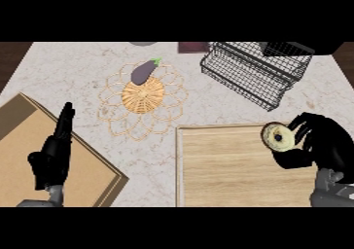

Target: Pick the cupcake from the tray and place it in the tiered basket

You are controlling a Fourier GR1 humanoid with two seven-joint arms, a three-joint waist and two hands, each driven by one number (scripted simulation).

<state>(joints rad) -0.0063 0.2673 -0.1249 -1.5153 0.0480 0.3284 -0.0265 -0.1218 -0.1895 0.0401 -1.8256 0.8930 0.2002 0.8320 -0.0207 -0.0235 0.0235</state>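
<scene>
Right hand (325, 146): located at the right edge of the head view, over the upper right corner of the tray (230, 170). Its fingers and thumb are curled round the cupcake (278, 138), which is clamped between them.

Cupcake: pale yellow and round, with a dark centre facing the camera. It sits at the tray's far right corner, partly past the tray's upper edge. Whether it touches the tray surface or is raised above it cannot be told from this view.

Tray: a light wooden panel with a raised rim, lying flat on the desk (208, 109) at lower right.

Tiered basket (244, 73): black wire construction, positioned beyond the tray at the upper right of the desk, apart from the cupcake and the right hand.

Left hand (49, 158): at the lower left, fingers straight and together, pointing away from the robot. It shows above an open brown cardboard box (15, 146) that lies at an angle on the desk's left side. It holds nothing.

Centre of desk: a woven mat (142, 99) with looped edging. An eggplant (142, 73) lies on the mat's far side.
</scene>
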